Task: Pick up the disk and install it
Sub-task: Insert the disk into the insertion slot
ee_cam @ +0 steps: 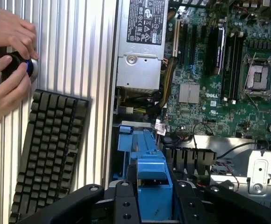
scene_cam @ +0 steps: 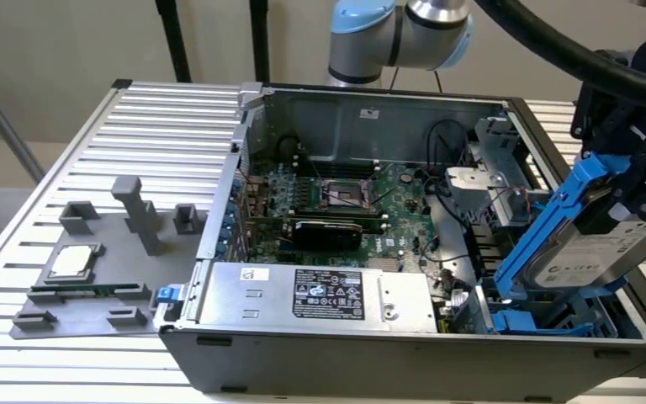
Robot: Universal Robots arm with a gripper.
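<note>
1. Where the slatted table reaches 8 o'clock in the exterior view, a grey tray lies flat with a square chip on it.
2. At centre stands the open case. Its power supply sits at 6 o'clock, and the motherboard is at 12 o'clock of that.
3. At 3 o'clock the disk hangs tilted over the case's 4 o'clock corner. Its blue frame faces the motherboard, and its low end is at the blue bay; contact cannot be told.
4. Wrist view: a person's hands grip a round black knob beside a keyboard on the table.
5. The gripper is clamped on the disk, with black fingers pressing both sides of the frame.
</note>
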